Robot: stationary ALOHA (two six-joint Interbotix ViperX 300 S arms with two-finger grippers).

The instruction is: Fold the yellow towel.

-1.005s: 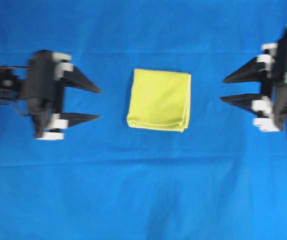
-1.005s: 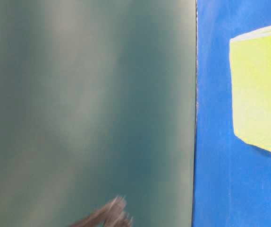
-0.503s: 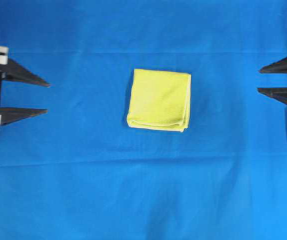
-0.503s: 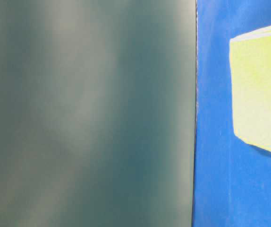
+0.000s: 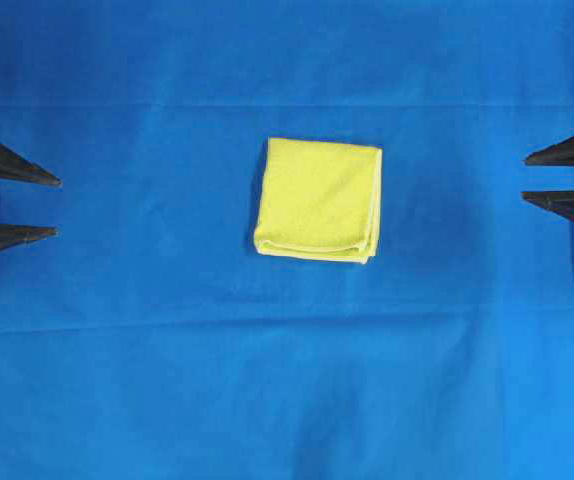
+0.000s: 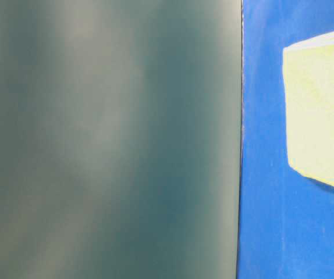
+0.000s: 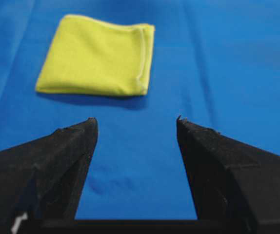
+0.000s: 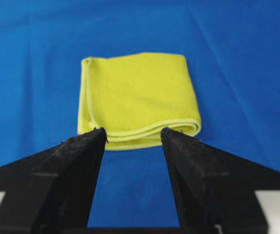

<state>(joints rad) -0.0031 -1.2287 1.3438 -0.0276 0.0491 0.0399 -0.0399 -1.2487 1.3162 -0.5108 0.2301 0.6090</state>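
At the left edge of the overhead view, the left claw (image 5: 49,207) is released, its two black pointed fingers (image 5: 12,170) spread apart and aimed toward the middle of the table (image 5: 287,400); nothing lies between them. Opposite, at the right edge, the right claw (image 5: 527,177) is likewise released, with its fingers (image 5: 567,155) parted and pointing inward. Both claws are well apart from the yellow towel (image 5: 318,199), which lies near the centre of the blue table covering (image 5: 147,80), between the two claws. The towel is folded into a compact, roughly square stack, with layered edges showing along its near side and a pale hem along its right side in the overhead view. Seen from the left wrist camera, the towel (image 7: 98,61) rests flat beyond the spread claw (image 7: 135,121). Seen from the right wrist camera, its (image 8: 137,95) stacked edges face the parted claw (image 8: 132,132). From table level, only part of the towel (image 6: 318,110) appears beside a blurred grey-green panel (image 6: 109,139).
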